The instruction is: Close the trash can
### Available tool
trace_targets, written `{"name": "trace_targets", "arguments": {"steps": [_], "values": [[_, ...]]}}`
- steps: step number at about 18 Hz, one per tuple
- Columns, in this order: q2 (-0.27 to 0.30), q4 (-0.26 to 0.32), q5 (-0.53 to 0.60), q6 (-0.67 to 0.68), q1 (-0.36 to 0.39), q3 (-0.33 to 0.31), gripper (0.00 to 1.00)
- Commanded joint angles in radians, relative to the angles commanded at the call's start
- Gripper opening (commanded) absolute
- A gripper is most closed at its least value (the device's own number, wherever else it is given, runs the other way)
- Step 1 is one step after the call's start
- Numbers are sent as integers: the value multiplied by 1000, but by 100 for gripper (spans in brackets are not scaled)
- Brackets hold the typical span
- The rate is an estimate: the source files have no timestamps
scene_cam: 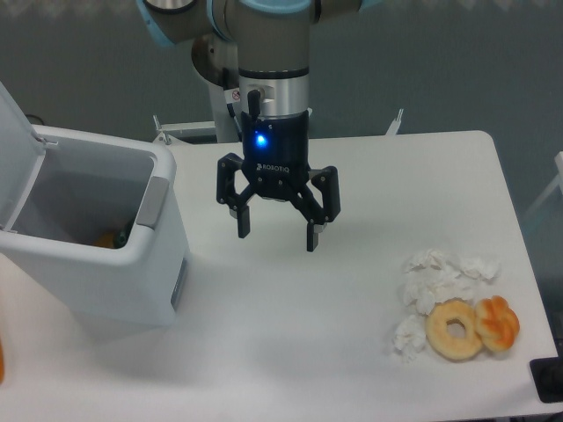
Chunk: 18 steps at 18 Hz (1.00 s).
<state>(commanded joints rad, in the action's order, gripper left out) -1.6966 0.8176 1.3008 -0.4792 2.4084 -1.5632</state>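
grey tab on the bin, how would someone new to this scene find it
Start at the large white boxy plastic trash can at the table's left edge, its flat white lid standing open. On the rim facing the robot's open black two-finger hand sits the small grey push-latch tab.

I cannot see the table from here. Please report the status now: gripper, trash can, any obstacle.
Gripper open, empty, above the table. Trash can at left, lid up, not closed. Nothing between gripper and can.

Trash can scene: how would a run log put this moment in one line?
trash can: lid open | gripper: open, empty, above table
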Motion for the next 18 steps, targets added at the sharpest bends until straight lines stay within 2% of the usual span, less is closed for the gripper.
{"name": "trace_targets", "arguments": {"steps": [3,5,9,14,18], "values": [[-12,0,0,109,-11,40,100],[-5,0,-11,151,-23,37,100],[14,2,-81,324,-67,34,100],[34,2,-153,399,-169,34,100],[51,2,-153,530,-228,38,100]]}}
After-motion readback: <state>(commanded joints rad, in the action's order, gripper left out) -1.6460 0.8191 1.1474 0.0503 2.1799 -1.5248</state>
